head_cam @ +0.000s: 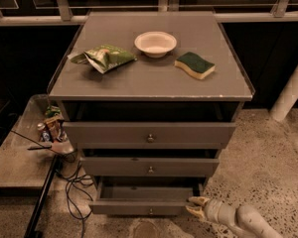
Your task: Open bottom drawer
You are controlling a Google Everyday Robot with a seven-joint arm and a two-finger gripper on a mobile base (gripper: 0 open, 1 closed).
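The grey cabinet (149, 78) has three drawers. The bottom drawer (139, 207) is pulled partly out, its grey inside showing behind the slim front, with a small round knob (150, 211). My gripper (196, 206) reaches in from the lower right. Its pale fingers (198, 201) are spread at the drawer's right front corner, one at the upper edge and one lower. They hold nothing that I can see. The middle drawer (150, 166) and top drawer (149, 133) are shut.
On the cabinet top lie a green chip bag (103, 57), a white bowl (155, 42) and a green-yellow sponge (194, 65). A low side table (20, 157) with small items stands at the left, cables (74, 187) trail on the floor. A white post (293, 90) stands at the right.
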